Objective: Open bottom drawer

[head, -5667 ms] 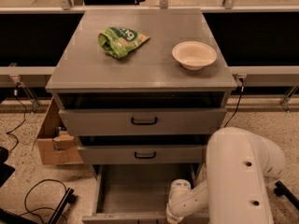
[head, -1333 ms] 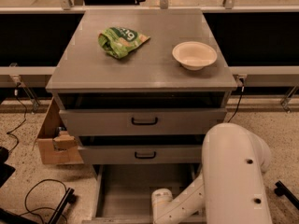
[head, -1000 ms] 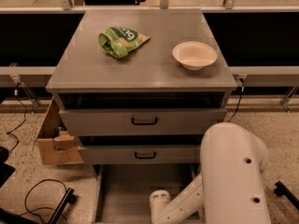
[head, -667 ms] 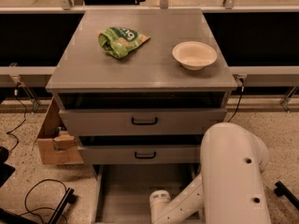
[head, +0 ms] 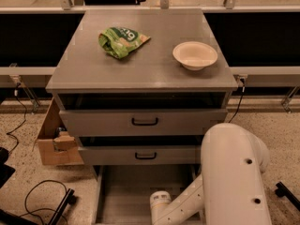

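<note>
The grey cabinet (head: 140, 74) has three drawers. The bottom drawer (head: 133, 191) stands pulled out toward me, and its plain grey inside shows below the middle drawer front (head: 140, 154). Its own front and handle are cut off by the lower edge of the view. My white arm (head: 234, 172) reaches in from the right, with its wrist (head: 161, 203) over the front part of the open drawer. The gripper lies beyond the wrist, below the edge of the view, so it is hidden.
The top drawer (head: 143, 122) and the middle drawer are each slightly ajar. A green chip bag (head: 121, 40) and a cream bowl (head: 195, 55) sit on the cabinet top. A cardboard box (head: 54, 139) stands at the cabinet's left side, and black cables (head: 42, 198) lie on the floor.
Since the oldest frame my wrist has shifted left over the open bottom drawer. In the last second it has barely moved. The drawer stays open.
</note>
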